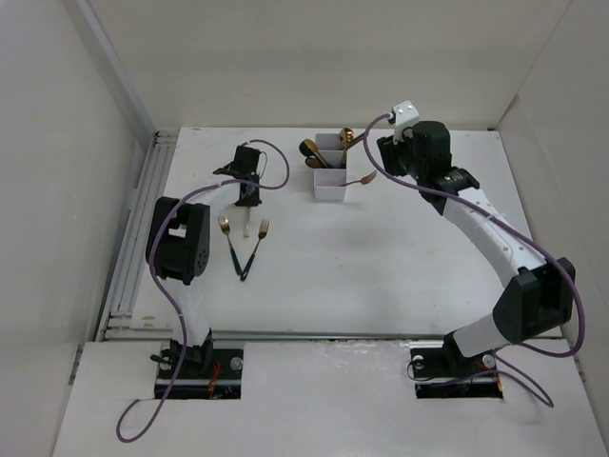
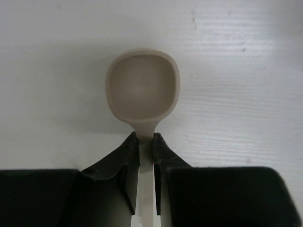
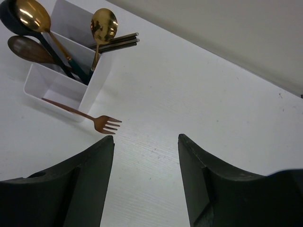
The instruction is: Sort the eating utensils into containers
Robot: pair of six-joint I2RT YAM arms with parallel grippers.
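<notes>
The left claw (image 2: 144,139) is clenched on the neck of a pale beige spoon (image 2: 142,87). From its wrist camera the spoon's long axis runs straight out between the two black fingers. Its rounded bowl lies beyond the fingertips with the hollow side facing up, and its handle passes back through the grip. From above, the spoon shows as a pale sliver poking out of the claw toward the near edge, on the left half of the white desk (image 1: 400,276). I cannot tell whether it touches the surface.

Just near of it lie two gold-headed forks with dark handles (image 1: 228,249) (image 1: 255,251). Their tines point far and their handle ends meet in a V.

Well to the right, toward the far edge, stands a white plastic box (image 3: 57,90) split into compartments, its long side running far to near. Two gold-bowled spoons (image 3: 29,14) (image 3: 104,23), a black spoon (image 3: 8,24) and a dark brown spoon (image 3: 26,49) lean in it, bowls up. Dark chopsticks (image 3: 118,41) jut over its rim. A copper-coloured fork (image 3: 102,124) slants out of the nearest compartment, its tines pointing right.

The right claw (image 3: 146,175) hangs just right of the box, fingers spread wide and gripping nothing.
</notes>
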